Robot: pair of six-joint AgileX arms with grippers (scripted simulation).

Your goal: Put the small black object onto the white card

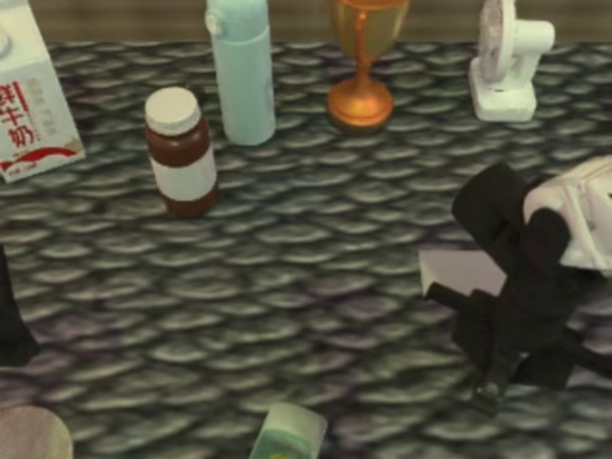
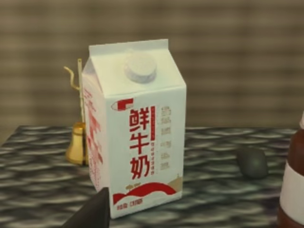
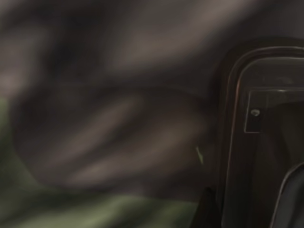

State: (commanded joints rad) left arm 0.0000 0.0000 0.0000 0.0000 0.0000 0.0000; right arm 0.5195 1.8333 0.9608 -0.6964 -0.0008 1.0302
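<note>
The white card (image 1: 457,271) lies flat at the table's right, partly covered by my right arm. My right gripper (image 1: 491,382) reaches down just in front of the card's near edge. A narrow black bar with greyish details, the small black object (image 1: 494,368), shows between the close-set fingers. I cannot tell whether it touches the table. The right wrist view is dark. My left gripper (image 1: 8,330) is parked at the left edge. Only one of its fingers (image 2: 92,213) shows in the left wrist view, far off to one side.
Along the back stand a milk carton (image 1: 29,105), a brown bottle (image 1: 180,153), a pale teal flask (image 1: 241,72), an orange goblet (image 1: 361,72) and a white fan (image 1: 507,62). A green-and-white object (image 1: 287,432) sits at the near edge. A gold bell (image 2: 77,142) stands behind the carton.
</note>
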